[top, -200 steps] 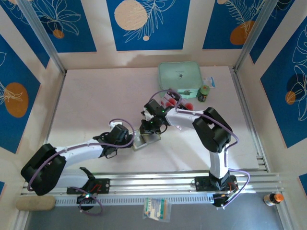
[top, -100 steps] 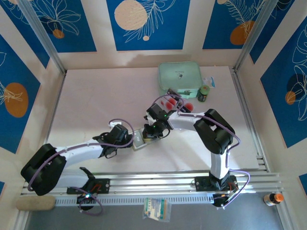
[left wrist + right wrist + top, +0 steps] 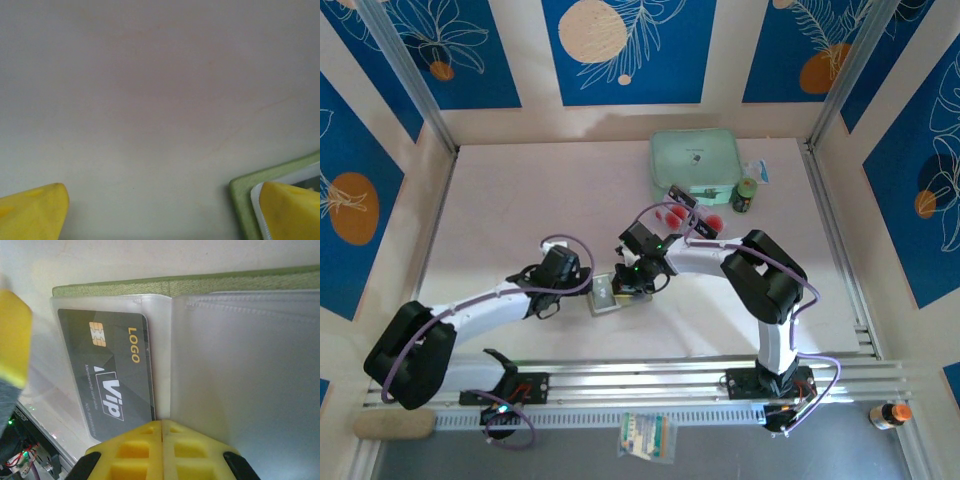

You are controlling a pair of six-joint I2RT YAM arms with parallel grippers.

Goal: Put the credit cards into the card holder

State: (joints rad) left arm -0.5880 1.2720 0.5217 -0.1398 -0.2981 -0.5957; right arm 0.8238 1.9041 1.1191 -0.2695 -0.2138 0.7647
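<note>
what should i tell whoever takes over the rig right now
Left gripper: wide open, low over the table, one finger over a corner of the holder; contact can't be told.
Right gripper: shut, tips at the holder's clear sleeves.
Holder: lying open near the table's middle, between the two grippers.
Done: one black card sits in a sleeve.
Farther back: a clear and black patterned item with red marks, near the mint case.
</note>
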